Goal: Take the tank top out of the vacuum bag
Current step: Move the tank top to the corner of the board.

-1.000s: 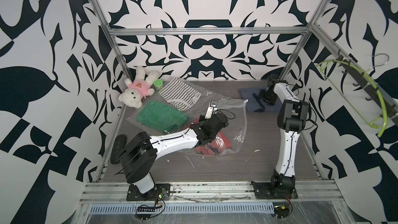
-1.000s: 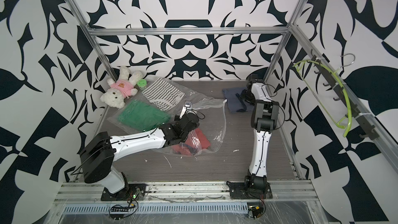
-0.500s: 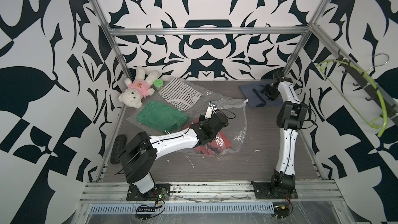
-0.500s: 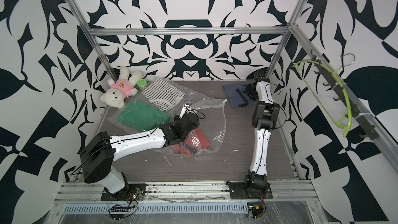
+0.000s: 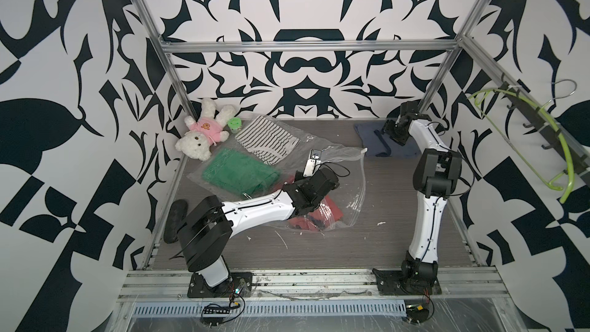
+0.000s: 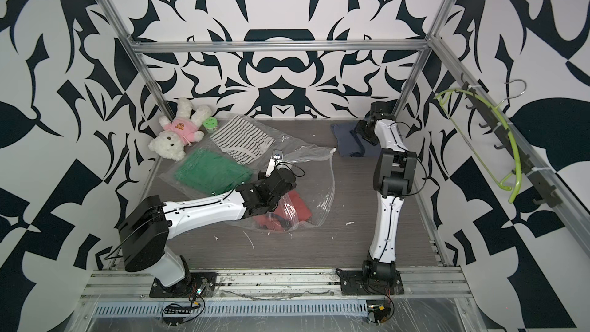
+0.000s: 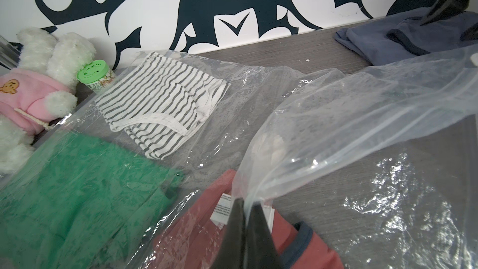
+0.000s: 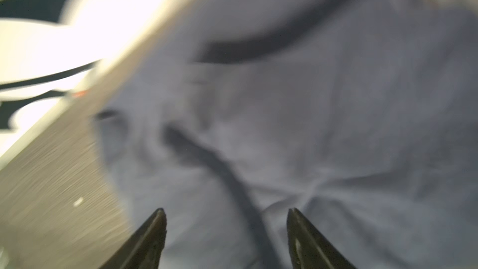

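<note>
Left gripper (image 5: 308,212) is down at the clear vacuum bag (image 5: 348,186), right over a red garment (image 5: 333,215) inside it. Far back, the right gripper (image 5: 392,129) hovers above a blue garment (image 5: 372,142) on the table (image 5: 319,250). Teddy bear (image 5: 201,135), striped top (image 5: 265,140) and green cloth (image 5: 238,172) lie far left.

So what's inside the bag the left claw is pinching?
A red top with dark trim and a white label lies inside the bag. Part of it is hidden behind the left claw.
</note>
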